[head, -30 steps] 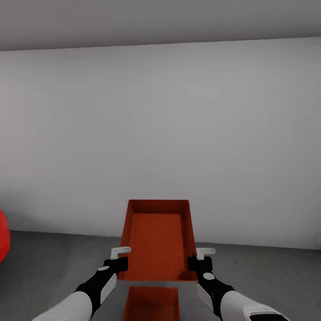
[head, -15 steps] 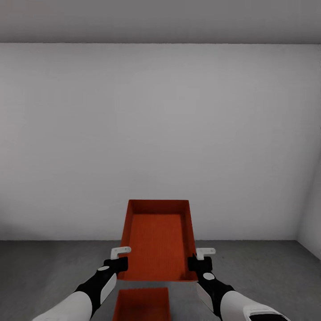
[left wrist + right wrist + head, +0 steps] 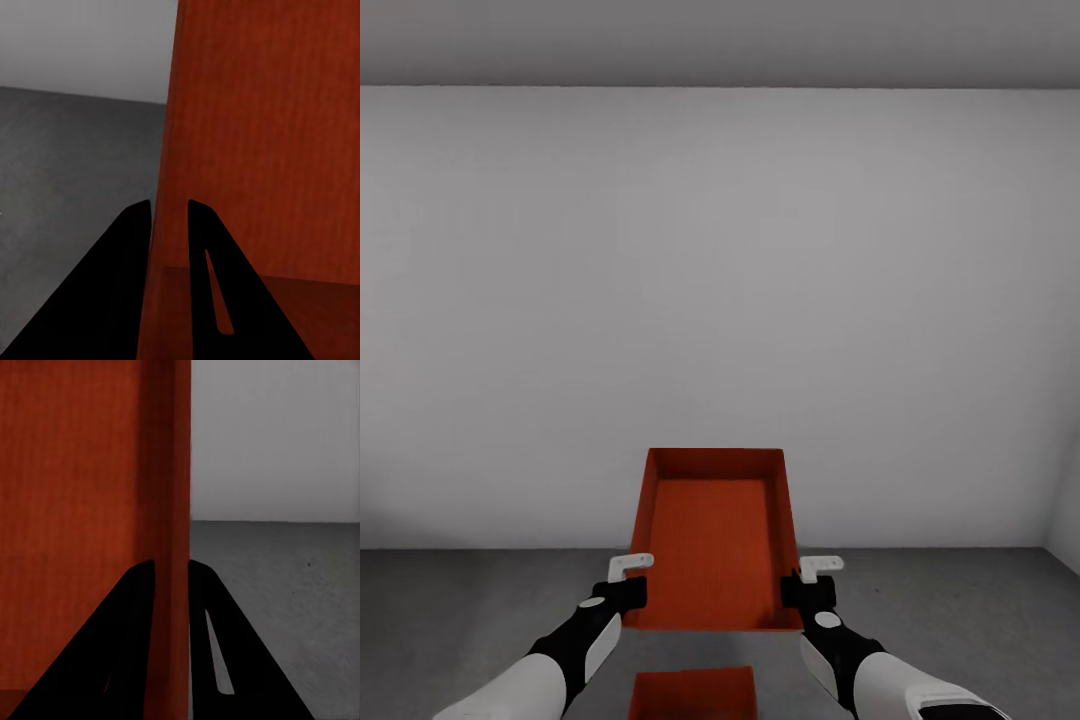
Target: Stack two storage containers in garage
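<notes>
Orange-red, the carried bin (image 3: 713, 540) hangs level just below the centre of the head view, its side walls pinched thin between the left gripper (image 3: 169, 225) and right gripper (image 3: 172, 585), likely to line it up over the second bin (image 3: 693, 694) on the grey floor (image 3: 460, 600) at six o'clock.

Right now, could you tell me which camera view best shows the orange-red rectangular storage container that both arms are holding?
The head view: the held orange-red rectangular storage container shows whole there, open top and all four walls, between both grippers. The left wrist view shows one side wall clamped between its black fingers; the right wrist view shows the opposite wall, likewise clamped.
</notes>
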You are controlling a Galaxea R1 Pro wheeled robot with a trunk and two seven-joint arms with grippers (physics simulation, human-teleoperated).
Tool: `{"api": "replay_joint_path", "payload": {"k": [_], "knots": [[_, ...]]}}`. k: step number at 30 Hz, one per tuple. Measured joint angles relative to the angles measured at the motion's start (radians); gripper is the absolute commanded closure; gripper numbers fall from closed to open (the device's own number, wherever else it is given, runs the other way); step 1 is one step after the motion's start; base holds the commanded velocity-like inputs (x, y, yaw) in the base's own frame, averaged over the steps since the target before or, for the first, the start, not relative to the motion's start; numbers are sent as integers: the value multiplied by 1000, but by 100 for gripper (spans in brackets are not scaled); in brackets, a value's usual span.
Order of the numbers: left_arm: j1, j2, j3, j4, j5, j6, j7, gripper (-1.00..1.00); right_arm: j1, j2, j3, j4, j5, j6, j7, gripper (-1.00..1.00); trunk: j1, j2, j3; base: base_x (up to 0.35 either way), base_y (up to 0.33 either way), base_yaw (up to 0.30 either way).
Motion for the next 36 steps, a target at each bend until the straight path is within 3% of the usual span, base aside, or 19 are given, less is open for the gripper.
{"api": "replay_joint_path", "payload": {"k": [21, 36], "knots": [[0, 0, -1, 0, 2, 0, 0, 100, 0, 0, 0, 0, 0, 0, -1, 100, 1, 0, 0, -3, 39, 0], [0, 1, -2, 0, 3, 0, -1, 100, 0, 1, 1, 0, -1, 0, -1, 100, 1, 0, 0, -137, 0, 0]]}}
